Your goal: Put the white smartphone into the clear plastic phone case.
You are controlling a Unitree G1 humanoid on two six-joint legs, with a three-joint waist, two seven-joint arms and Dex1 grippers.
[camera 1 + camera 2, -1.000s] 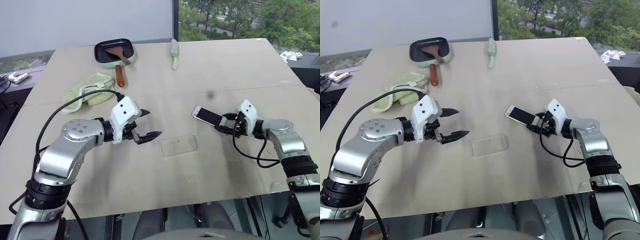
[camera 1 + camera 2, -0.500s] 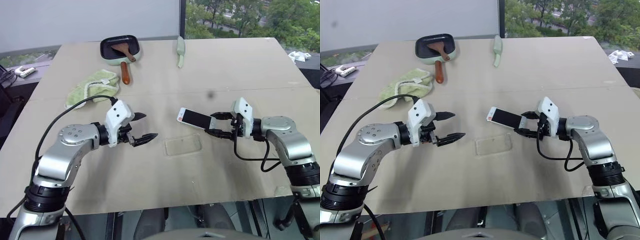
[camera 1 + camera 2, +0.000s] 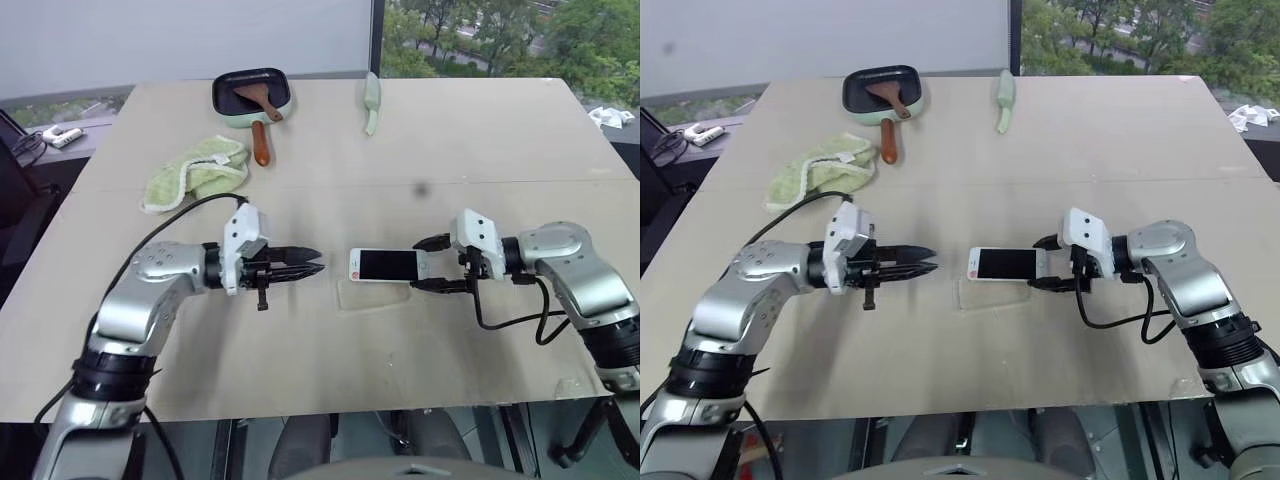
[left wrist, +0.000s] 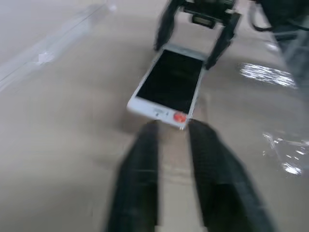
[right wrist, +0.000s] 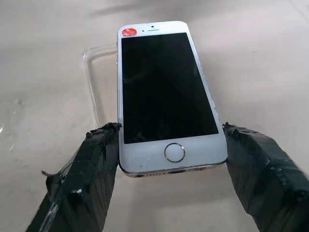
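Observation:
The white smartphone (image 3: pixel 388 265) is held level, screen up, just above the table, with my right gripper (image 3: pixel 432 263) shut on its home-button end. In the right wrist view the black fingers (image 5: pixel 82 179) press both long edges of the smartphone (image 5: pixel 164 92). The clear plastic phone case (image 3: pixel 992 292) lies flat on the table right under the phone, its rim (image 5: pixel 96 82) showing beside it. My left gripper (image 3: pixel 312 266) is shut and empty, pointing at the phone's free end from a short gap away; the left wrist view shows that end (image 4: pixel 170 87) just ahead of its fingers (image 4: pixel 140 183).
At the table's far side sit a black pan with a wooden spatula (image 3: pixel 250 95), a green cloth (image 3: pixel 197 172) and a pale green utensil (image 3: pixel 372 95). A white power strip (image 3: pixel 62 135) lies beyond the left edge. The table's front edge runs close below both arms.
My left gripper has shut from wide open. The right gripper has carried the phone leftward and levelled it over the case. The camera view has also shifted.

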